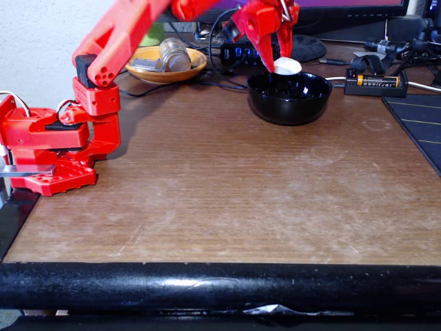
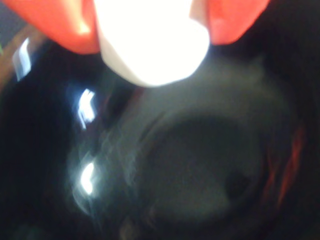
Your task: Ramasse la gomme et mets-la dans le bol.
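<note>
The glossy black bowl stands on the brown table at the back, right of centre. Just above its far rim hangs the white eraser, pinched between the red fingers of my gripper, which is shut on it. In the wrist view the eraser is bright and blurred at the top, held between two red fingertips, with the dark inside of the bowl directly beneath it.
An orange-yellow dish with a jar lies behind the arm at the back left. Cables, a blue-lit hub and a black device with a battery sit at the back. A dark mat covers the right edge. The arm's red base stands at the left.
</note>
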Controlling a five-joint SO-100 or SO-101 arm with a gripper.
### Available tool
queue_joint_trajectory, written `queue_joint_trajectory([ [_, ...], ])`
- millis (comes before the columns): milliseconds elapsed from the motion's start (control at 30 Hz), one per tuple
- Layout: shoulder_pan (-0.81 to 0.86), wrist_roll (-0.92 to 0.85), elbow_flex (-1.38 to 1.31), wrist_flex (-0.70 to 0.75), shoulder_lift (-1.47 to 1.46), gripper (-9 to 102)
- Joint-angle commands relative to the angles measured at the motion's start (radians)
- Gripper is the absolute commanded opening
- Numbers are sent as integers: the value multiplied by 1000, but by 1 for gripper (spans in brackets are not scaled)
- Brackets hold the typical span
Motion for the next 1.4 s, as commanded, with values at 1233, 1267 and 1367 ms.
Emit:
queue_joint_trajectory([
  [1233,75,-66,-104,80,64,-6],
  [1267,84,-63,-78,84,89,-6],
  [1367,114,-66,-41,81,156,-6],
])
